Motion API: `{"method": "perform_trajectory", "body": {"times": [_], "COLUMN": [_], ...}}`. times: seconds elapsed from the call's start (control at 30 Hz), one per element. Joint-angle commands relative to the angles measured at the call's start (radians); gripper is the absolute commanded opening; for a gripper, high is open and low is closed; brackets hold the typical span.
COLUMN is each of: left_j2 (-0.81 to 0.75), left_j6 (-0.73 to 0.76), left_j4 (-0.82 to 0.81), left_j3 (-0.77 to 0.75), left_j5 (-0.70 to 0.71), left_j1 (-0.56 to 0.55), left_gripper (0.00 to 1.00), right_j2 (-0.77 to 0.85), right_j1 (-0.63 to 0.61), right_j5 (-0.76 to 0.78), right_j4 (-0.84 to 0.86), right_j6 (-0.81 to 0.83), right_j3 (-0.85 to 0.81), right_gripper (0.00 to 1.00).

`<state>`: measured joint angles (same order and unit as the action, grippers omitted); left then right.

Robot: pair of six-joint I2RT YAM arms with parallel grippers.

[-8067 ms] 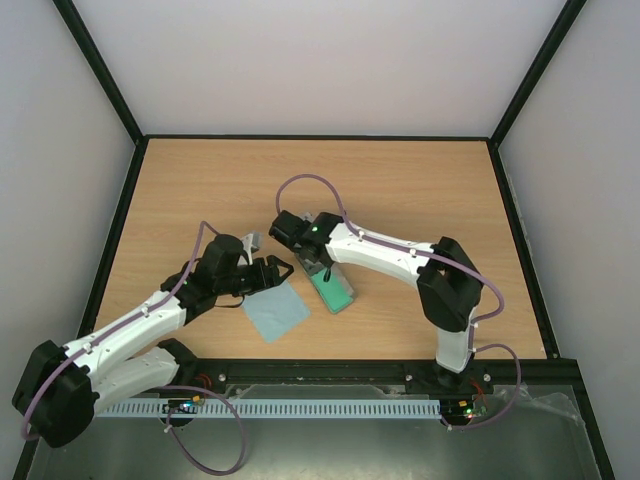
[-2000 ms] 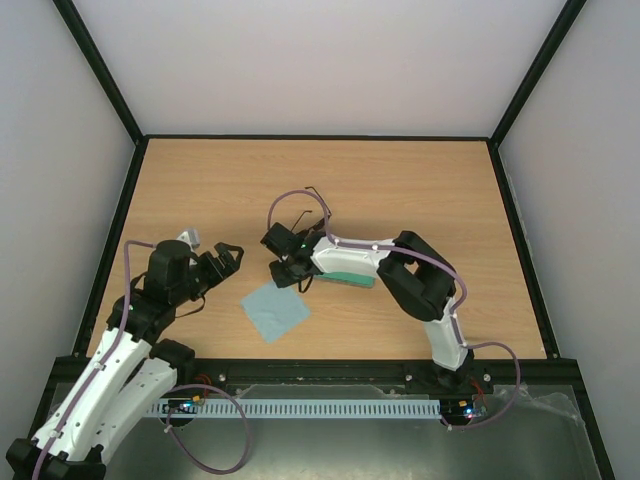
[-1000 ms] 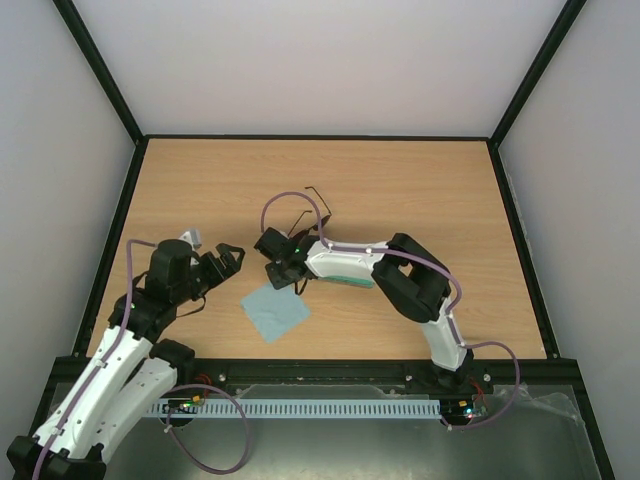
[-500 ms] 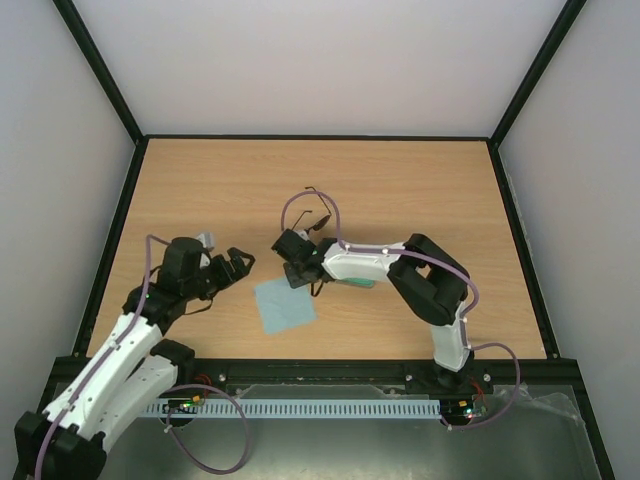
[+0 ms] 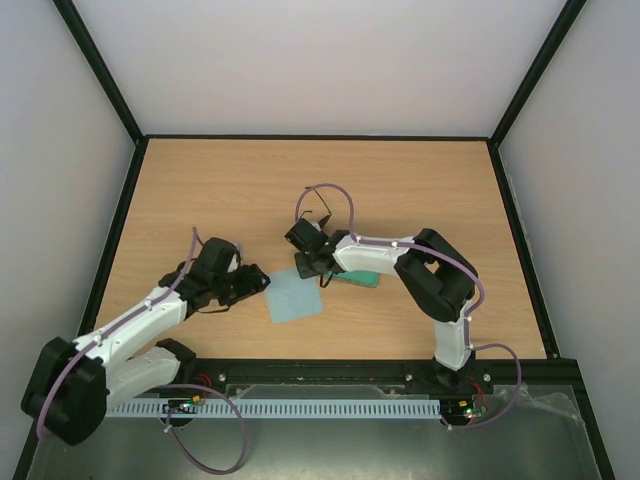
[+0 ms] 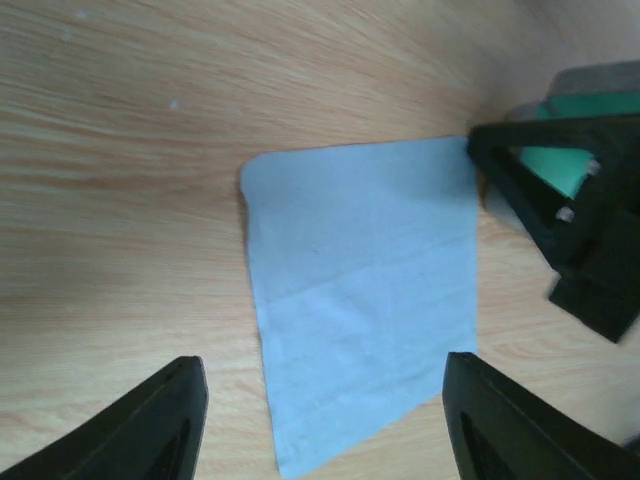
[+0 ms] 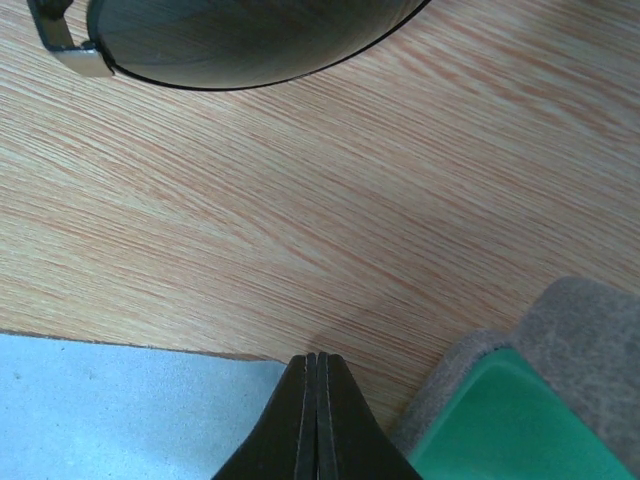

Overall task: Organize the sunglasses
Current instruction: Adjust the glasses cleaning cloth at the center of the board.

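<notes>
Sunglasses [image 7: 240, 40] lens clear in R wrist only; R hand [image 7: 317, 362] closed, L hand [image 6: 322, 378] spread.

cloth [image 5: 295, 299] flat on bench [image 5: 200, 190], centre-front; case [image 5: 358, 277] just right of it; sunglasses [image 7: 240, 40] on bench just behind both

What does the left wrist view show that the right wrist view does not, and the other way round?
Only the left wrist view: the whole blue cloth, the open left gripper, and the right gripper seen from outside, beside the cloth's corner. Only the right wrist view: one dark lens of the sunglasses, and the right gripper's shut fingers from behind. Both: part of the cloth, the green-lined case and the wooden table.
</notes>
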<state>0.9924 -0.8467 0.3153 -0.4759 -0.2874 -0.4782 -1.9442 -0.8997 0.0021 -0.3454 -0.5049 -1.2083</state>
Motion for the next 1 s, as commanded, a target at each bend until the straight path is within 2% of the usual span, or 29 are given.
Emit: {"method": "perform_trajectory", "body": {"times": [0.0, 0.07, 0.23, 0.47, 0.6, 0.97], "left_j2": [0.081, 0.116, 0.169, 0.295, 0.351, 0.423], "left_j6": [0.025, 0.039, 0.05, 0.05, 0.042, 0.028], "left_j4": [-0.032, -0.015, -0.001, -0.048, -0.071, -0.106], "left_j3": [-0.035, -0.052, -0.076, -0.115, -0.133, -0.147], "left_j5": [0.095, 0.149, 0.258, 0.294, 0.303, 0.33], "left_j1": [-0.005, -0.006, -0.011, -0.047, -0.065, -0.085], "left_gripper": [0.6, 0.52, 0.41, 0.28, 0.26, 0.28], "right_j2": [-0.004, -0.003, 0.002, -0.007, -0.008, -0.011], "right_j1": [0.005, 0.004, 0.005, 0.005, 0.005, 0.005], "right_j5": [-0.017, -0.024, -0.038, -0.062, -0.072, -0.093], "right_j4": [-0.014, -0.008, 0.003, 0.016, 0.024, 0.034], "right_j6": [0.003, 0.002, 0.0, -0.002, -0.003, -0.001], "right_j3": [0.039, 0.046, 0.05, 0.046, 0.049, 0.047], "right_gripper": [0.01, 0.01, 0.01, 0.01, 0.01, 0.01]}}
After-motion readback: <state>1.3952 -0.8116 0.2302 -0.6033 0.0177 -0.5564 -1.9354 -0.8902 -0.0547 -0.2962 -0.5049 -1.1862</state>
